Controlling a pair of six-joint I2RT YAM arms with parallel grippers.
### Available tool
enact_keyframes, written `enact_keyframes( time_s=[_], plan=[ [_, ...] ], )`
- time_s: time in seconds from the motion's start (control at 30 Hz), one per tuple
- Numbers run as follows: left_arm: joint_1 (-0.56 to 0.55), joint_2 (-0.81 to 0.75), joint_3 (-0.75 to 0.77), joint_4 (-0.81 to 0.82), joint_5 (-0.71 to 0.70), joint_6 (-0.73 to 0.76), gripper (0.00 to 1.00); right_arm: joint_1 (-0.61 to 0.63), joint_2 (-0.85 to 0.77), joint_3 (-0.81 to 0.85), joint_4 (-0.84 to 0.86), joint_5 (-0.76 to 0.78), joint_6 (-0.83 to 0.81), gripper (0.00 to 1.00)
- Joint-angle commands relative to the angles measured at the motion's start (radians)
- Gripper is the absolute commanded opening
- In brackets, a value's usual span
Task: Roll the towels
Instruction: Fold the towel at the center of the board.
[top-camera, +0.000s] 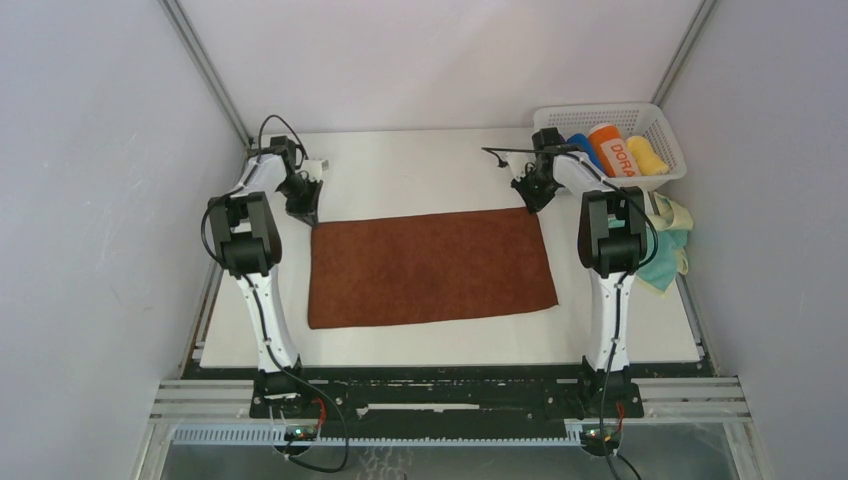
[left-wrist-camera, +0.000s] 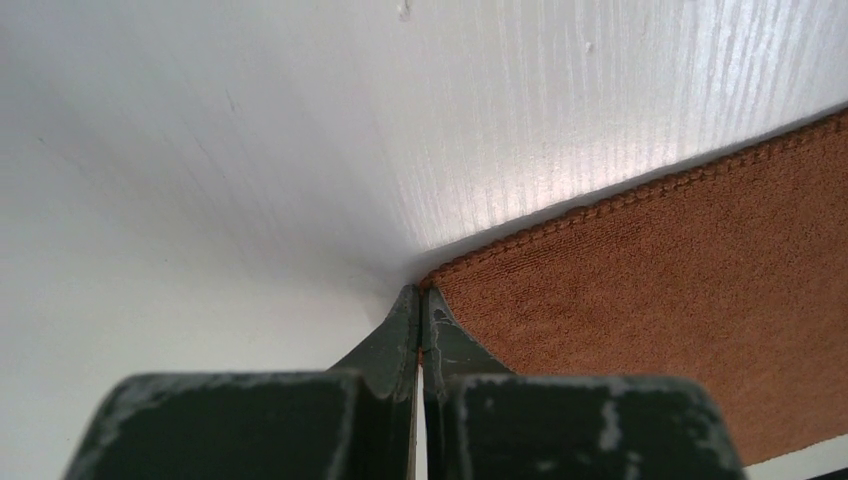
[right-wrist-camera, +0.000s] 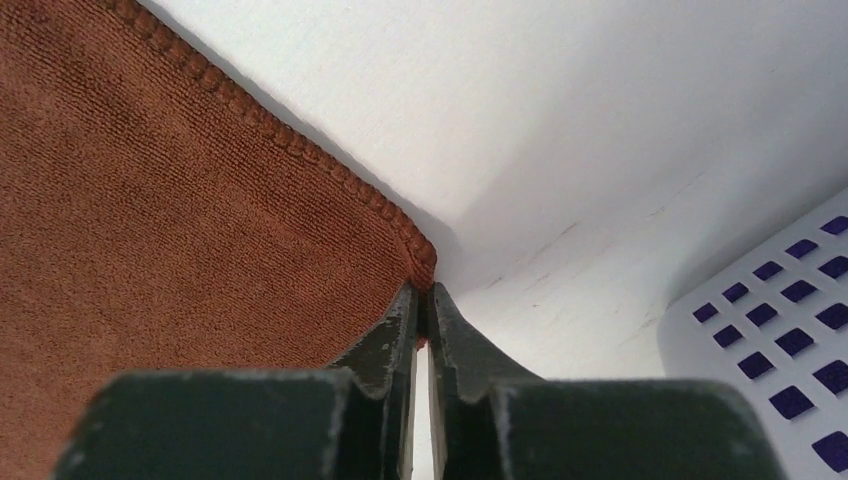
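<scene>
The rust-brown towel (top-camera: 430, 265) lies flat and spread out in the middle of the white table. My left gripper (top-camera: 305, 212) is shut on the towel's far left corner (left-wrist-camera: 445, 278). My right gripper (top-camera: 531, 200) is shut on the towel's far right corner (right-wrist-camera: 422, 255). In the left wrist view (left-wrist-camera: 422, 305) and the right wrist view (right-wrist-camera: 421, 300) the jaws are pressed together with the hemmed edge pinched at the tips. The teal towel with a pale cream side (top-camera: 668, 245) lies crumpled at the table's right edge, partly behind my right arm.
A white plastic basket (top-camera: 668, 130) stands at the far right corner with blue and yellow rolls and an orange roll lettered "DORA" (top-camera: 616, 152). Its perforated wall (right-wrist-camera: 770, 330) is close to my right gripper. Grey walls enclose the table on three sides.
</scene>
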Motion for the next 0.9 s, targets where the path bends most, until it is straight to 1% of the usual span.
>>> enact_keyframes(
  time_s=[0.0,0.13,0.27,0.5,0.7,0.87],
  plan=[
    [0.001,-0.071,-0.012,0.048,-0.034,0.0,0.0,0.009,0.047,0.013,-0.019,0.106,-0.049,0.0],
    [0.001,-0.137,-0.046,0.109,-0.086,-0.02,0.0,0.0,0.0,0.012,0.023,0.13,-0.025,0.0],
    [0.001,-0.224,-0.102,0.181,-0.155,-0.034,0.0,-0.004,-0.084,-0.026,0.067,0.131,-0.012,0.0],
    [0.001,-0.4,-0.263,0.31,-0.194,-0.066,0.0,-0.002,-0.269,-0.199,0.194,0.141,-0.003,0.0],
    [0.0,-0.563,-0.464,0.441,-0.21,-0.13,0.0,0.004,-0.436,-0.366,0.304,0.171,0.03,0.0],
    [-0.005,-0.657,-0.572,0.475,-0.297,-0.209,0.0,0.024,-0.545,-0.472,0.351,0.175,0.093,0.0]
  ],
)
